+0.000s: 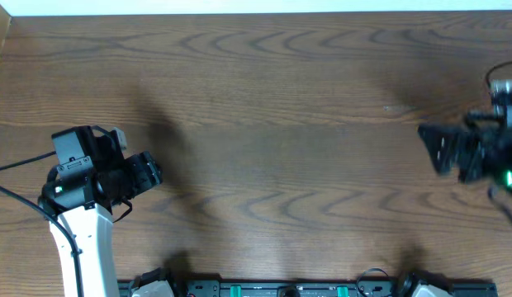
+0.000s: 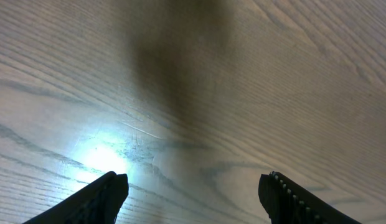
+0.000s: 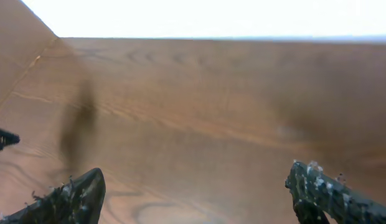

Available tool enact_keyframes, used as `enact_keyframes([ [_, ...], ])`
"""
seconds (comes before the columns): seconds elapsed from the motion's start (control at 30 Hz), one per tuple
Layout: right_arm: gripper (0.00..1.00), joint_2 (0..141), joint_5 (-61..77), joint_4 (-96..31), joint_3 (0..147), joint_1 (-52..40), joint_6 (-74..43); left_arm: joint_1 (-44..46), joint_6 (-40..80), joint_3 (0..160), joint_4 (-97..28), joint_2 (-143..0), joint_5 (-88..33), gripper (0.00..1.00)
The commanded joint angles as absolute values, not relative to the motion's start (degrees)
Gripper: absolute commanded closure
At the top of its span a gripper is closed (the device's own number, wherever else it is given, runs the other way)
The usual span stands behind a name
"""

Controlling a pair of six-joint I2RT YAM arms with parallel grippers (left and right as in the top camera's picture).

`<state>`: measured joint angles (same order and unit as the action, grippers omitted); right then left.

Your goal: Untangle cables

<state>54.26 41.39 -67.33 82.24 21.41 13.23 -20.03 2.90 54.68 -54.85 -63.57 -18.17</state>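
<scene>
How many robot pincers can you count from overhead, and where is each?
2. The left pincer is at the left of the table, pointing right; the right pincer is at the far right edge, blurred. Both are open, empty.

Glare spot on table (image 2: 103, 158), rt wrist view blurry — soft shadows overhead

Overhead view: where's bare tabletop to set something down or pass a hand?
The whole middle of the wooden table is bare, from the left gripper across to the right gripper and up to the far edge. It is crowded only at the near-left corner, under the left arm, at the right edge, by the right gripper, and along the black base rail.
</scene>
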Motion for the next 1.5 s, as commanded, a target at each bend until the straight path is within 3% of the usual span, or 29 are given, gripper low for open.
enact_keyframes([
  [0.0, 0.08, 44.73, 42.81, -67.37, 83.26, 21.28, 17.67, -19.90, 2.79, 54.98, -54.81, -63.59, -19.11, 0.27],
  [0.2, 0.12, 29.61, 39.88, -65.06, 83.26, 21.26, 12.43, -19.90, 3.05, 54.98, -54.78, -63.59, -21.67, 0.26],
  [0.23, 0.01, 28.69, 38.30, -65.08, 83.26, 21.26, 11.55, -19.90, 3.05, 54.98, -54.78, -63.59, -21.69, 0.26],
  [0.37, 0.01, 26.52, 28.49, -68.27, 83.26, 21.26, 5.65, -19.90, 3.07, 54.98, -54.96, -63.44, -21.91, 0.26],
  [0.5, 0.01, 26.24, 29.28, -72.69, 83.55, 21.12, -0.03, -19.90, 3.07, 54.98, -54.98, -62.94, -22.11, 0.26],
  [0.8, 0.01, 22.13, 27.86, -80.31, 91.22, 17.78, 8.97, -19.90, 3.05, 54.98, -54.78, -61.87, -23.79, 0.26],
  [1.13, 0.01, 12.38, 14.96, -84.62, 97.41, 10.90, 10.57, -19.90, 3.05, 54.98, -54.85, -61.65, -23.79, 0.26],
  [1.33, 0.01, 8.51, 3.92, -87.83, 98.85, 10.41, 10.59, -19.90, 3.05, 54.98, -54.85, -61.65, -23.79, 0.26],
  [1.47, 0.01, 8.51, 3.62, -90.78, 98.06, 10.39, 10.33, -19.90, 3.03, 54.98, -54.85, -61.65, -23.79, 0.26],
])
